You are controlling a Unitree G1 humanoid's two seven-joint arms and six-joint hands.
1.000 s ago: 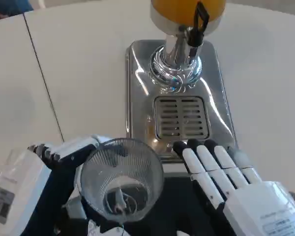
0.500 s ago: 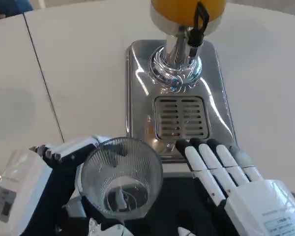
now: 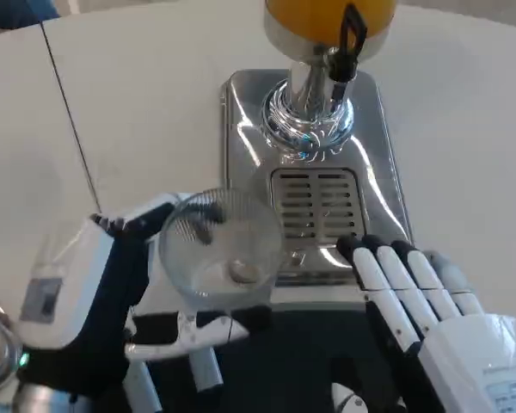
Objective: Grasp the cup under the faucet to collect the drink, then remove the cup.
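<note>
- One big white surface (image 3: pixel 138 103) carries everything, with a thin dark seam running down its left part.
- On it sits the drink dispenser: a shiny chrome base (image 3: pixel 241 129) with a slotted drip grate (image 3: pixel 316 206) set into it, a chrome column (image 3: pixel 308 107) rising from the back, and an orange tank (image 3: pixel 314 17) at the top edge of the frame. A black faucet lever (image 3: pixel 351 39) sticks out of the column's front, above the grate.
- Left hand (image 3: pixel 112 284) is at lower left, white back facing out to the left and dark palm toward the cup. It's grasping the cup, with black-tipped fingers at the cup's upper left and a white finger running under its lower rim.
- Right hand (image 3: pixel 421 297) is at lower right, palm down, fingers straight and side by side, pointing up toward the base. Their dark tips sit at the front edge of the base, just right of the grate's lower corner. Nothing in it, so it's released.
- Clear ribbed cup (image 3: pixel 222 248) is seen from above, tilted a bit. It's over the base's front left corner, overlapping the grate's lower left, so near the faucet but not lined up beneath it. Can't tell if anything's in it.
</note>
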